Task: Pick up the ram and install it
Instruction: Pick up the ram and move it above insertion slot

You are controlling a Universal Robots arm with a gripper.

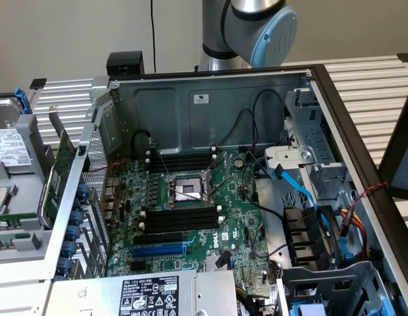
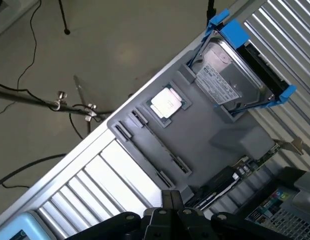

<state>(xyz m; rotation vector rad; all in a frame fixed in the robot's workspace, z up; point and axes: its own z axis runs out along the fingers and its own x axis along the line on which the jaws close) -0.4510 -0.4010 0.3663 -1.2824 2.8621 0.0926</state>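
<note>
Hovering claw point(image 2: 172, 197) closed, empty | partly cut off by frame | near gray tray point(image 2: 215, 142)

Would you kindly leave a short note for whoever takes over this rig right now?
Gripper: shut, holding nothing, above the grey tray.
Ram: seemingly the thin green sticks standing in that tray's two narrow slots; not gripped.
Done: nothing visible; the black memory slots look empty.
Left: both the pick-up and the install.
</note>
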